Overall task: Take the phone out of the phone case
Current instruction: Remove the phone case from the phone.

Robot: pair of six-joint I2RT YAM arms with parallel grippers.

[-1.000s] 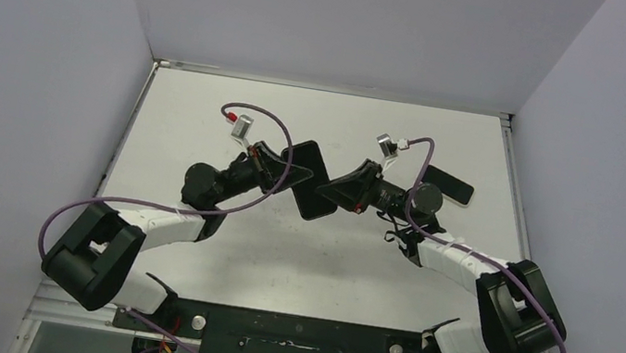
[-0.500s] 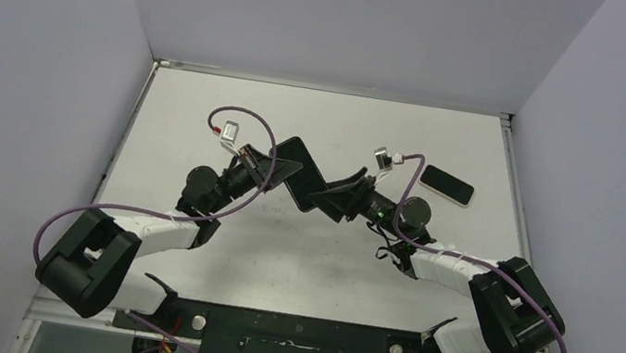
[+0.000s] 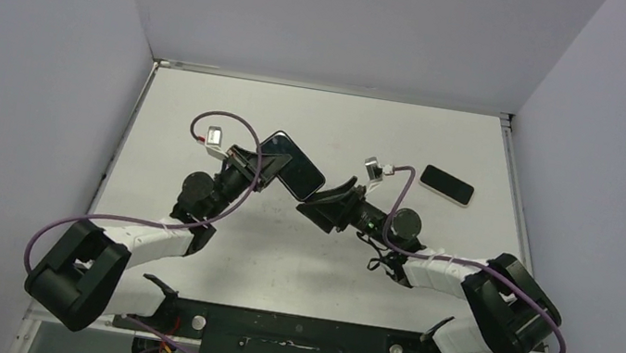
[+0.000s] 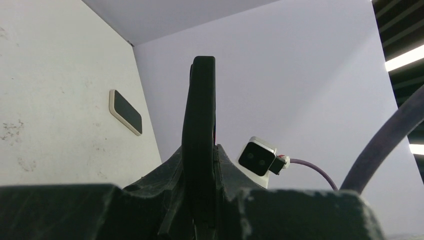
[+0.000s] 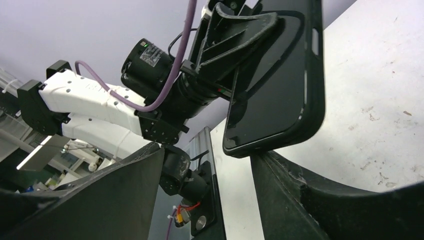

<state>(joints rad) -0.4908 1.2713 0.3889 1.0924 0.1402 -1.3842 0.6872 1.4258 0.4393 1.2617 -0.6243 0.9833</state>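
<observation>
My left gripper [image 3: 271,168] is shut on the black phone case [image 3: 292,165] and holds it above the table. In the left wrist view the case [image 4: 200,100] stands edge-on between the closed fingers [image 4: 165,172]. A dark glossy face that looks like the phone's screen fills its rim [image 5: 272,85]. My right gripper [image 3: 324,203] is open at the case's lower right corner. In the right wrist view its fingers [image 5: 125,185] stand wide apart, and one fingertip sits just under the case's bottom edge.
A white-edged phone with a black screen [image 3: 447,184] lies flat on the table at the back right; it shows in the left wrist view [image 4: 126,112]. Purple cables loop over both wrists. White walls enclose the table on three sides.
The right gripper has let go of the case's corner and opened. The left arm has carried the case down and toward the far left; the right gripper followed leftward.
</observation>
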